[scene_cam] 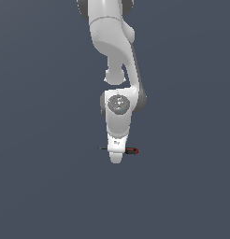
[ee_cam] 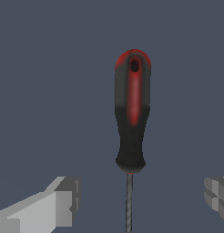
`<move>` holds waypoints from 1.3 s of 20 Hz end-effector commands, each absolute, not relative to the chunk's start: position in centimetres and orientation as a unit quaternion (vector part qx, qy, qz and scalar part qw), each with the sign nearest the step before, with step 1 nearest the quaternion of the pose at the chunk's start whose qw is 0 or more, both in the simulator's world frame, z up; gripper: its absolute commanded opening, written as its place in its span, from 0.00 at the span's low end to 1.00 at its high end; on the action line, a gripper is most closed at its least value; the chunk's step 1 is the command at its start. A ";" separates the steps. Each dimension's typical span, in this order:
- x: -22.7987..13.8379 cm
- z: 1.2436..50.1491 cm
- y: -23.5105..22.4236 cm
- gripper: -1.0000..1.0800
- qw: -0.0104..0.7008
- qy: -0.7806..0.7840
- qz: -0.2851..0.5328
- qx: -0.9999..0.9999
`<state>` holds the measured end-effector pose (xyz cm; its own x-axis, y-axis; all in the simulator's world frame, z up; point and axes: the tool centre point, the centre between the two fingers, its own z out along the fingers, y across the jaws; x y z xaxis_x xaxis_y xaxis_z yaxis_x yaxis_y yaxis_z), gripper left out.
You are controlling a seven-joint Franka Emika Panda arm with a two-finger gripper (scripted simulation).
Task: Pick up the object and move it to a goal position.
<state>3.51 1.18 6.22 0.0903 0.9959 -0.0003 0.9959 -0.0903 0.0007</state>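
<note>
the gripper (ee_cam: 141, 200) hangs low over the screwdriver (ee_cam: 131, 113) lying flat on the grey floor (scene_cam: 37, 186), fingers (ee_cam: 63, 202) spread either side of the shaft and gripping nothing (probably not touching yet), so i'd sink straight, then squeeze evenly

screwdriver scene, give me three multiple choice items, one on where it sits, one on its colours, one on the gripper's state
1. Where is the screwdriver relative to the gripper?
A. between its two fingers, untouched
B. clamped crosswise in shut fingers
C. far off to one side

2. What colours is the handle?
A. blue and yellow
B. black and red
C. plain green

3. What state is the gripper in?
A. shut on the handle
B. shut on nothing
C. open

Answers:
1. A, the wrist view shows the shaft in the gap, clear of both fingers.
2. B, the handle is black with a red stripe and end.
3. C, the fingers stand wide apart either side of the shaft.
</note>
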 end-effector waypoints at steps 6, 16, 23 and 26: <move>3.4 2.9 1.2 0.96 0.000 0.676 0.000 0.737; 3.5 1.5 1.2 0.00 0.000 0.676 0.000 0.737; 3.5 1.5 1.2 0.00 0.000 0.676 0.000 0.737; 3.4 1.5 1.2 0.00 0.000 0.676 0.000 0.737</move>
